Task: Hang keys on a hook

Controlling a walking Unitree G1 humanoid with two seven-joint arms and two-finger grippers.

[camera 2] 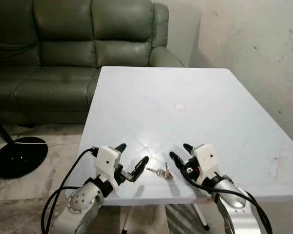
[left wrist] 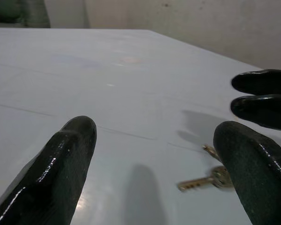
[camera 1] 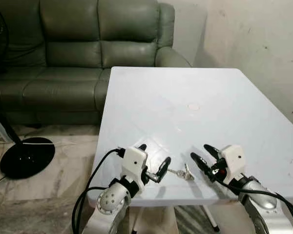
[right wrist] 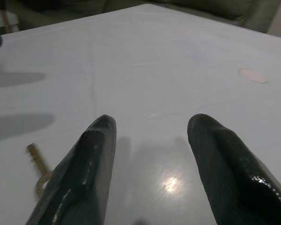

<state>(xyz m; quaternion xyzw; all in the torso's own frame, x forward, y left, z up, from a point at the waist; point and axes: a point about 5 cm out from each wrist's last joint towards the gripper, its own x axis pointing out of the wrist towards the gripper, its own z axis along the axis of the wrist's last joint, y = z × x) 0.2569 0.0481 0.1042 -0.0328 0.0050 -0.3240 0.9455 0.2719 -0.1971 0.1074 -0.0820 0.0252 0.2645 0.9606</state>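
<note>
While both arms reach low over the near edge of the white table (camera 1: 210,92), the keys (camera 1: 181,172) lie flat on its top between the two grippers, held by neither. The left gripper (camera 1: 154,163) has its fingers spread apart with nothing between them, and the tip of its inner finger (camera 1: 162,167) sits just beside the keys, at the end of the longest key; from the left wrist the keys (left wrist: 210,174) show next to that finger, partly hidden behind it. The right gripper (camera 1: 204,157) is likewise parted and empty, its fingertips just beside the keys on their other side; from the right wrist one brass key (right wrist: 37,165) lies outside the fingers, close to one finger (right wrist: 84,173). Beyond the fingers, further along the table top, a small round pale spot (camera 1: 194,106) marks the surface. Past the far end of the table stands a green sofa (camera 1: 83,44), and on the floor off to the left rests the black round base of a fan (camera 1: 27,157).
</note>
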